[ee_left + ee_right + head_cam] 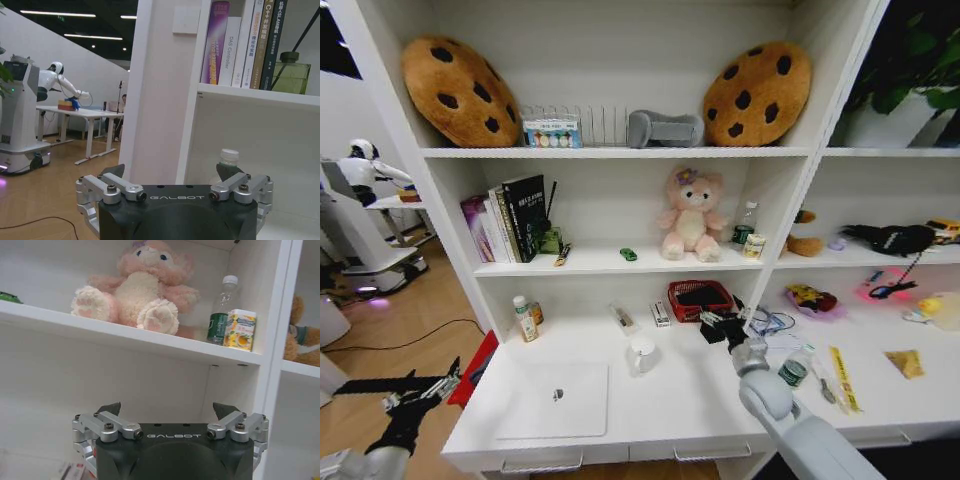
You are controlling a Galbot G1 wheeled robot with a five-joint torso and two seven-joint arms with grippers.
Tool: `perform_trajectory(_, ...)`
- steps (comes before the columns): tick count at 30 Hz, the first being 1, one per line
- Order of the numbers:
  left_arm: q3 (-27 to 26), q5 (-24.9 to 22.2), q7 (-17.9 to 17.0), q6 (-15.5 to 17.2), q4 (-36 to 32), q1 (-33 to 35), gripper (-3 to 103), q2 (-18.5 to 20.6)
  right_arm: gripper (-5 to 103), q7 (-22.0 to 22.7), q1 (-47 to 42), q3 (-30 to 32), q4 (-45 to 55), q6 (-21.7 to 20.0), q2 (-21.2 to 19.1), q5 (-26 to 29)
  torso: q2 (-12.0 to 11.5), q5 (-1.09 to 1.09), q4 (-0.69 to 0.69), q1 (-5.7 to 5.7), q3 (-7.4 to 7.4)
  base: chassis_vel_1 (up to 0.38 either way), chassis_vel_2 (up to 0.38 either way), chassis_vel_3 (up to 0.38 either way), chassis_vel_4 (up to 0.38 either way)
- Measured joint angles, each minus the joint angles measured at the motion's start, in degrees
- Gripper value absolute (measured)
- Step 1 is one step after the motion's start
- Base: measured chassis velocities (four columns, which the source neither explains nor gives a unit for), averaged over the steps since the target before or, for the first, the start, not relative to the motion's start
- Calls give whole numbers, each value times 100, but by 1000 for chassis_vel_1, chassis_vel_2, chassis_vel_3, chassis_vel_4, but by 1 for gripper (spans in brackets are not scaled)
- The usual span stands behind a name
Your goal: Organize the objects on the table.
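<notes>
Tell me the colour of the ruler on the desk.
Yellow ruler, best in the head view.

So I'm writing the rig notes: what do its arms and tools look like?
The right arm is smooth, rounded and light grey. Each tool has a black body printed GALBOT, silver linkage brackets with dark screws, and black fingers: left tool, right tool.

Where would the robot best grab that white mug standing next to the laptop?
Probably from above, pinching the rim. The white mug stands upright on the table with open space around it, right of the silver laptop. Its handle looks turned to the left, so a side grip across the body would likely work too.
</notes>
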Motion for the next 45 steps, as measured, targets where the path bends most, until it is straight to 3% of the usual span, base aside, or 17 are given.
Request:
perform_trajectory(3, 0, 0, 1, 0, 0, 0, 100, 0, 100, -146, -895, 530, 505, 304, 161, -326, 0, -3, 2, 0, 0, 0, 0, 0, 0)
perform_trajectory(7, 0, 0, 1, 0, 0, 0, 100, 0, 100, -244, -1450, 831, 826, 468, 377, -421, 0, -3, 2, 1, 0, 0, 0, 0, 0)
perform_trajectory(10, 0, 0, 0, 0, 0, 0, 100, 0, 100, -320, -2080, 1094, 1042, 615, 772, -498, 0, -2, 0, 1, 0, 0, 0, 0, 0)
perform_trajectory(22, 0, 0, 1, 0, 0, 0, 100, 0, 100, -322, -2935, 1315, 1132, 1039, 1549, -885, 0, -3, 1, 1, 0, 0, 0, 0, 0)
perform_trajectory(45, 0, 0, 0, 0, 0, 0, 100, -1, 100, -242, -2850, 1475, 1193, 1036, 1416, -708, -1, -2, 2, 2, 1, -68, -66, 63, 62)
